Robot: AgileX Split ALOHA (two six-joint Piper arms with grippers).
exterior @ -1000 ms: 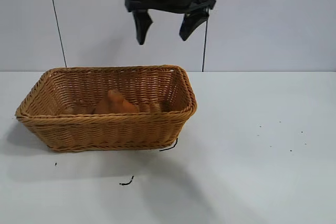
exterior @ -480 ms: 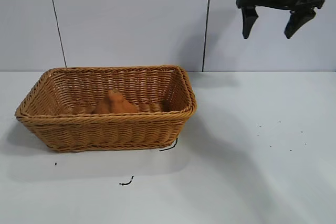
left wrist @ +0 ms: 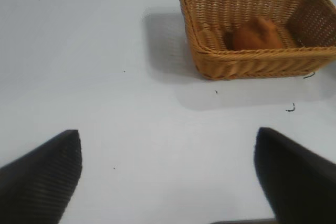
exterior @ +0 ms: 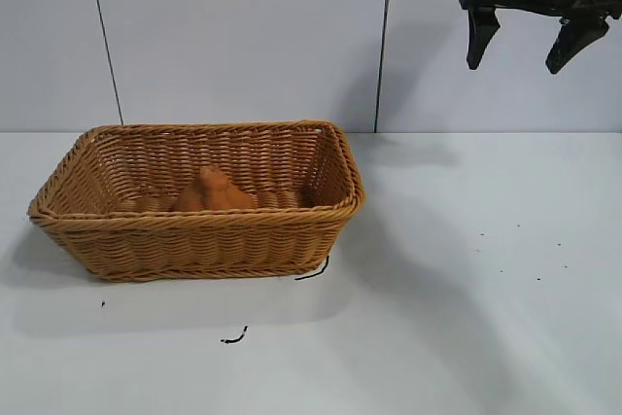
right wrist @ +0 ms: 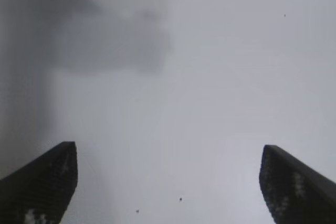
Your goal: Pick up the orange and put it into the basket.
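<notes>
The orange (exterior: pixel 212 191) lies inside the tan wicker basket (exterior: pixel 194 245) at the table's left; its knobby top shows above the front rim. My right gripper (exterior: pixel 517 65) hangs high at the upper right, far from the basket, open and empty. In the right wrist view, the right gripper (right wrist: pixel 168 148) looks down on bare table. My left gripper (left wrist: pixel 167 135) is open and empty; it is out of the exterior view. The left wrist view shows the basket (left wrist: pixel 252 64) and the orange (left wrist: pixel 256 34) far off.
Two short black wire scraps lie on the white table, one by the basket's front right corner (exterior: pixel 313 271) and one nearer the front (exterior: pixel 233 338). Small dark specks (exterior: pixel 537 279) dot the table at the right. A grey panelled wall stands behind.
My right gripper, open and empty, has swung from above the basket's back edge far to the right. The orange and the basket have not moved.
</notes>
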